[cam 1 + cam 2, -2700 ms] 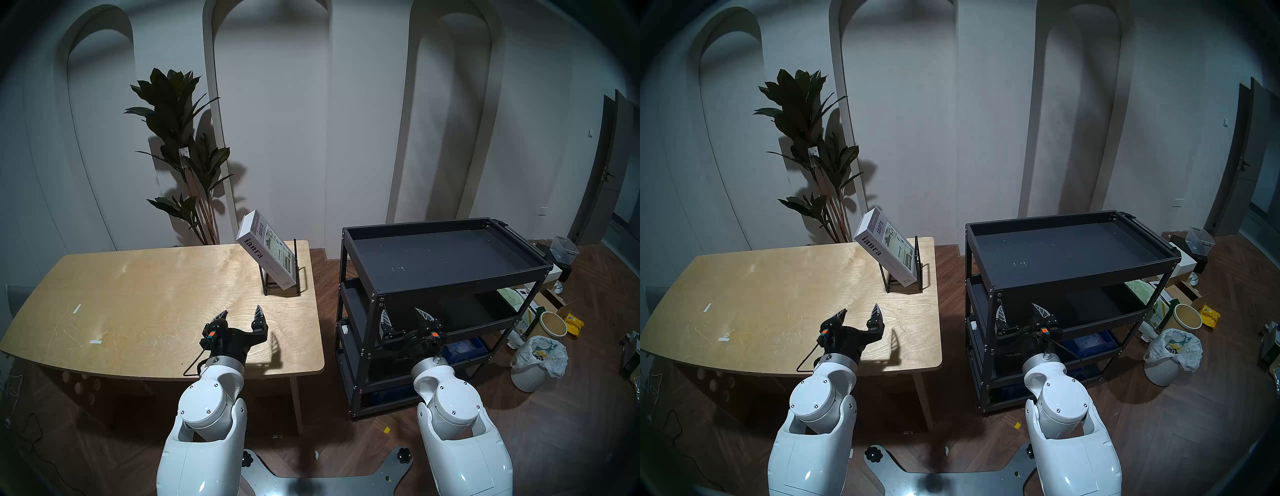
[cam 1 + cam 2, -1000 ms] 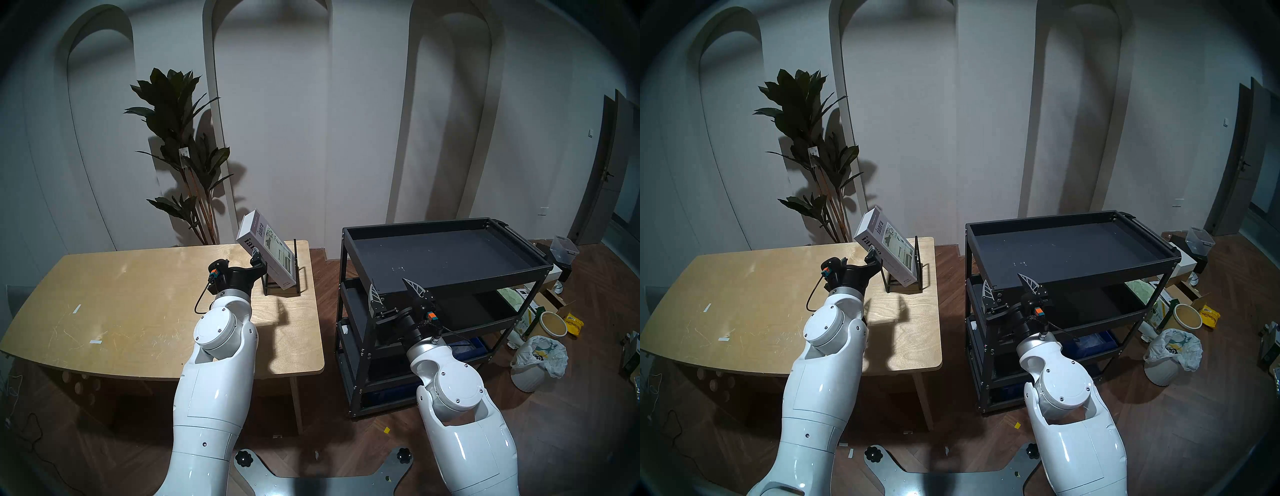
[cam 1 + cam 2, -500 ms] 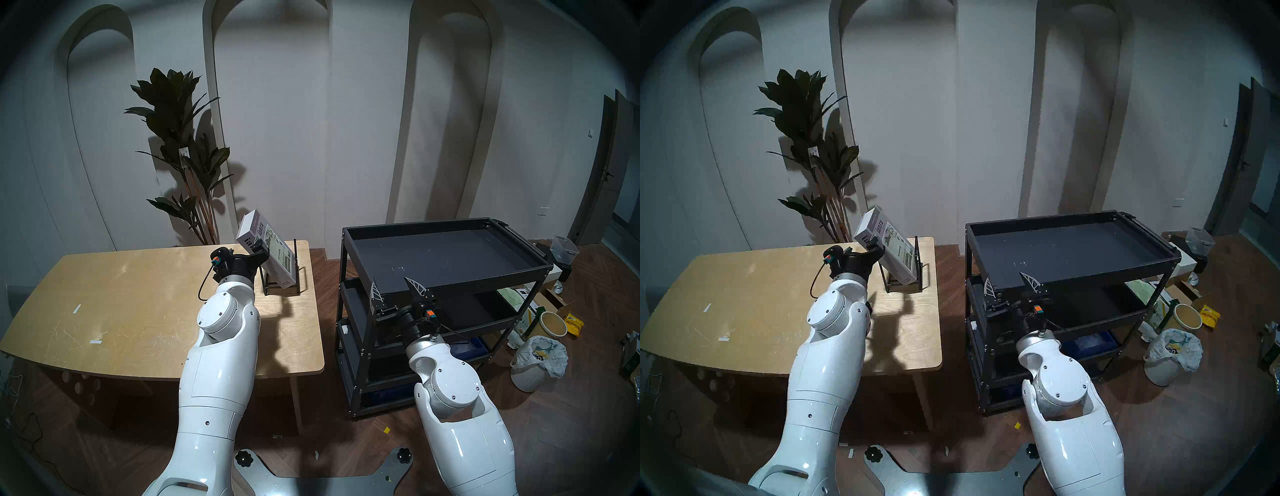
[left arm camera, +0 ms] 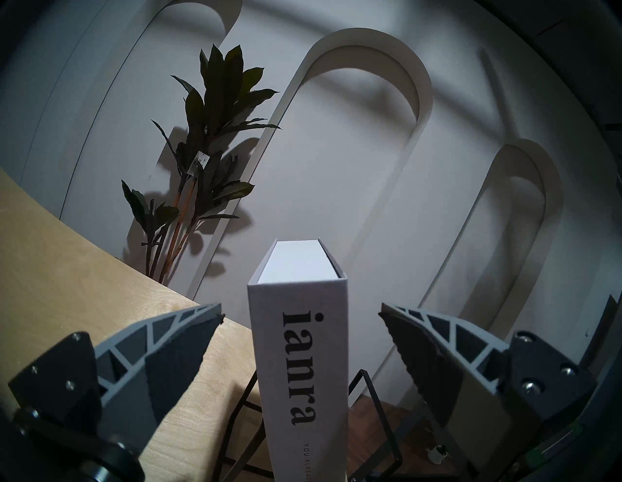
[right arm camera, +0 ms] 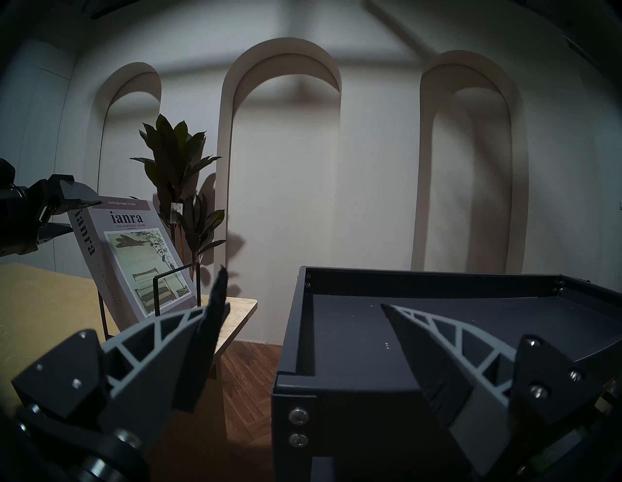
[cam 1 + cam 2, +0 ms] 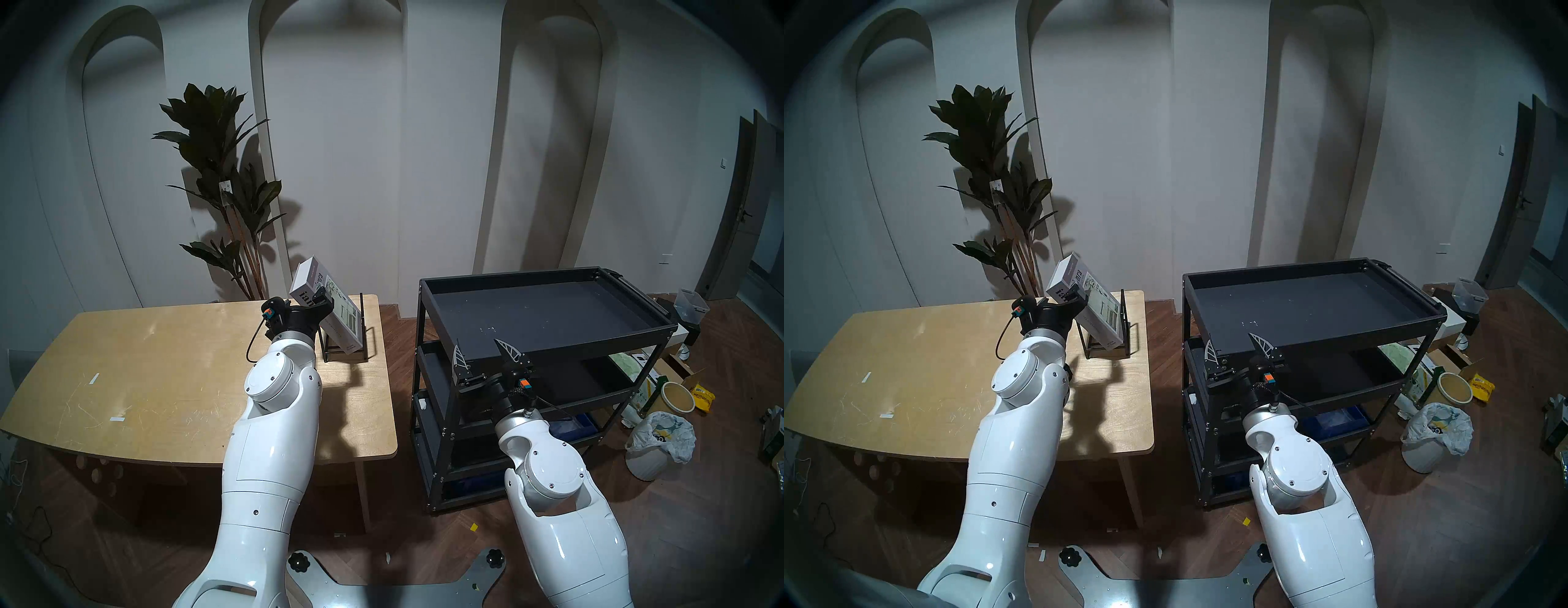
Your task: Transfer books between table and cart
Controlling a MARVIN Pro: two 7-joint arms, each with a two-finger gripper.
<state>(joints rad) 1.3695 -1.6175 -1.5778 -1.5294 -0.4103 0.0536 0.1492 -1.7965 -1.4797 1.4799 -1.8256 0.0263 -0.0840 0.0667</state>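
The white-grey book (image 6: 344,315) with "ianra" lettering leans tilted in a black wire stand (image 6: 368,339) at the far right corner of the plywood table (image 6: 169,373). My left gripper (image 6: 321,298) is open and straddles the upper spine. In the left wrist view the spine (image 4: 299,353) stands between the fingers (image 4: 175,340) with a gap on each side. My right gripper (image 6: 478,346) is open and empty at the front left corner of the black cart (image 6: 551,310). The right wrist view shows the book's cover (image 5: 134,255) and the cart's top tray (image 5: 353,336).
A tall potted plant (image 6: 225,170) stands behind the table's far edge. A gap of wooden floor (image 6: 401,361) separates table and cart. A white bin with a plastic bag (image 6: 657,441), a bucket (image 6: 679,397) and boxes lie on the floor right of the cart.
My left arm has reached forward from the table's front to the book, and its open gripper has slid up around the spine. My right gripper has risen to the cart's top corner.
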